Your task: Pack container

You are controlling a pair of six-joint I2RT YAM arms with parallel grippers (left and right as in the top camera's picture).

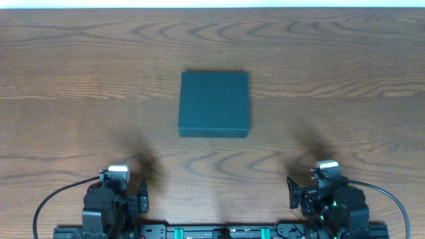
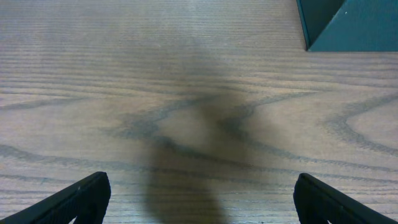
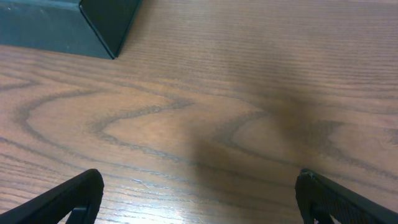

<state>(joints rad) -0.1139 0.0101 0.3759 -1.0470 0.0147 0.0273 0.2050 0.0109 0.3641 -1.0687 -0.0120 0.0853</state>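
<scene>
The container [image 1: 214, 104] is a dark teal-green square box. It lies shut and flat in the middle of the wooden table. A corner of it shows at the top right of the left wrist view [image 2: 348, 25] and at the top left of the right wrist view [image 3: 68, 25]. My left gripper [image 2: 200, 202] is open and empty at the near left edge of the table, well short of the box. My right gripper [image 3: 199, 199] is open and empty at the near right edge, also well short of the box.
The wooden table [image 1: 332, 79] runs to a pale far edge at the top of the overhead view. Both arm bases [image 1: 219, 231] sit on a black rail at the near edge, with cables looping out to either side.
</scene>
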